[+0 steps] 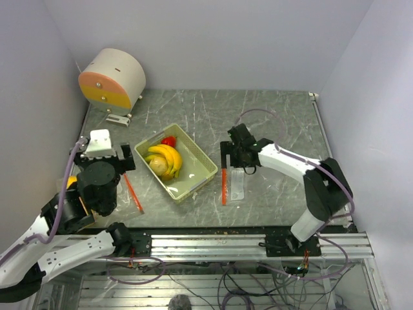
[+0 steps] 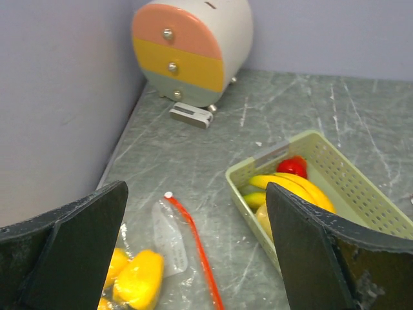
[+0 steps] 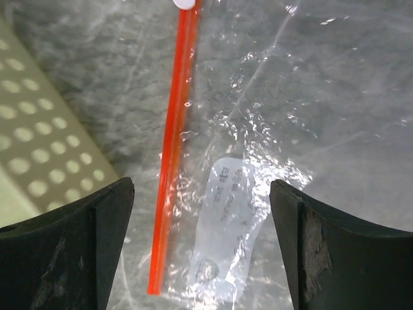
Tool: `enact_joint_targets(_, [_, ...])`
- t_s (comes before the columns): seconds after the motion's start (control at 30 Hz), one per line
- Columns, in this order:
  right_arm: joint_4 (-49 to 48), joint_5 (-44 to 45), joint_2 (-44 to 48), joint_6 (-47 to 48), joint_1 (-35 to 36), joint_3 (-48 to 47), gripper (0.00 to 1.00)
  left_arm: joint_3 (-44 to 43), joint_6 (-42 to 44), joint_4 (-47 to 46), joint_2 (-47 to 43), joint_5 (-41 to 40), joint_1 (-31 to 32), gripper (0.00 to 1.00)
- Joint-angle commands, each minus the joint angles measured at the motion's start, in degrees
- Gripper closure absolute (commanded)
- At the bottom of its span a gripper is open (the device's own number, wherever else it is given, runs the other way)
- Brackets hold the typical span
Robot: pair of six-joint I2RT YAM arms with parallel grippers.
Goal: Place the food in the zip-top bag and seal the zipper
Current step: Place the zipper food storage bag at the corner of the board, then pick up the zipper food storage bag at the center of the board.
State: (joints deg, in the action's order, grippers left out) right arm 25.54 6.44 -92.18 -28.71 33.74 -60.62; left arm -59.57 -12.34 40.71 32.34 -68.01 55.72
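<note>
Far to the left, a round drawer box (image 1: 113, 77) is sitting at the back of the counter (image 1: 271, 116). Nearer to me, my left tool (image 2: 195, 219) is hanging over the left zip-top bag (image 2: 169, 240). Its two fingers (image 2: 84, 245) are standing wide apart with nothing between them. That bag is lying flat on the counter, and some yellow food (image 2: 137, 279) looks to be inside it already. Its zipper (image 2: 197, 252) is running along the side that faces the tray (image 1: 200, 173). The tray is sitting in the middle, with bananas (image 1: 166, 157) and a small red piece (image 1: 169, 140) lying in it. Right of the tray a second bag (image 3: 271, 129) is lying flat and looks empty, its red zipper strip (image 3: 171, 161) just beside the tray. My right tool (image 3: 201, 219) is hovering over it, fingers wide apart, gripping nothing. I think I am doing the filling step, not the closing one, because food is sitting outside the bags. Next, one tool is going to have to go low and gently pinch the thin, floppy plastic by the mouth, while the other is fetching a banana.
</note>
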Motion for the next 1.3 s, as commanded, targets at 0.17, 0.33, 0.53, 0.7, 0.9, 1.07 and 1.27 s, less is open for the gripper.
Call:
enact_joint_targets(0.17, [-1.92, 5.54, -12.62, -2.76, 1.41, -4.51, 0.22, 0.32, 2.44, -6.60, 5.06, 10.76, 0.19, 0.00])
enact_joint_targets(0.33, [-1.49, 7.50, -15.61, -2.97, 1.86, -4.74, 0.54, 1.12, 2.82, -7.60, 5.93, 12.54, 0.23, 0.00])
enact_joint_targets(0.53, [-0.59, 9.55, -9.58, -2.26, 1.97, -4.78, 1.00, 0.55, 2.36, -8.54, 6.57, 16.88, 0.26, 0.05])
enact_joint_targets(0.7, [-1.16, 4.02, 0.36, 2.42, 2.92, -6.85, 1.00, 2.62, 1.97, -15.36, 7.30, 28.23, 0.22, 0.12])
enact_joint_targets(0.9, [-1.50, -5.46, 8.87, 6.73, 4.89, -11.78, 1.00, 5.07, -1.22, -26.42, 12.13, 42.99, 0.24, 0.12])
enact_joint_targets(1.07, [-3.11, -9.74, 11.58, 7.35, 7.29, -15.01, 1.00, 5.10, -3.94, -32.93, 16.91, 47.04, 0.21, 0.14])
enact_joint_targets(1.27, [-4.12, -10.49, 11.63, 7.42, 8.99, -16.63, 1.00, 3.81, -7.68, -36.54, 22.27, 48.14, 0.23, 0.17])
